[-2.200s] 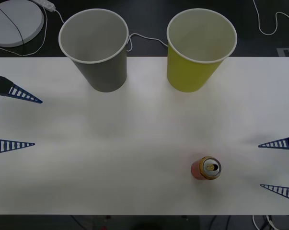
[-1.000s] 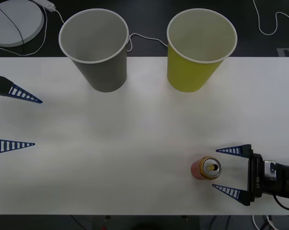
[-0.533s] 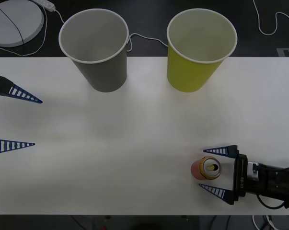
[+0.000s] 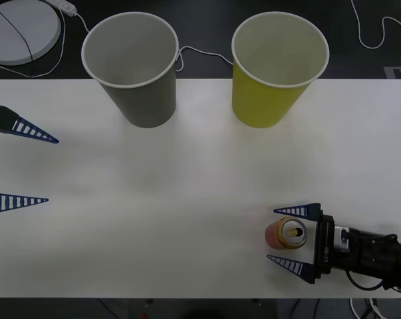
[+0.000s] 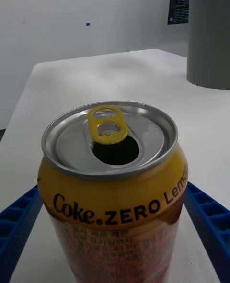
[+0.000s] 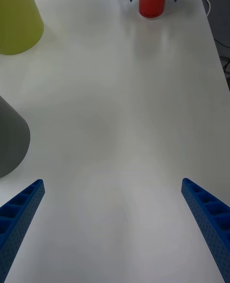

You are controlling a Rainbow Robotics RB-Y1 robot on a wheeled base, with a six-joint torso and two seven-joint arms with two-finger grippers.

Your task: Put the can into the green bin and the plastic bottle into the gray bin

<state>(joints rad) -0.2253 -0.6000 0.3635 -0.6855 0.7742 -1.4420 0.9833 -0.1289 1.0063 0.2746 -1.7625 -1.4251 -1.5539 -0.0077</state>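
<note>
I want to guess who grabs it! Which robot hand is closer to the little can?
The right. The right gripper is open with its blue fingers on either side of the can. The left gripper waits open far across the table, at its left edge.

The desk (image 4: pixel 200 173) has a big bare middle, wide enough for a gripper to pass across. Two tall things stand at the far edge: the gray bin (image 4: pixel 130 66) toward the left and the green bin (image 4: pixel 278 66) toward the right. There is a gap between them, and both tops are wide open. The can (image 4: pixel 286 233) stands near the front edge on the right, well apart from the bins. The right gripper (image 4: pixel 295 238) has one finger on each side of the can, so those sides are blocked. The left gripper (image 4: pixel 27 166) is spread wide at the left edge, with bare desk in front of it.
</note>
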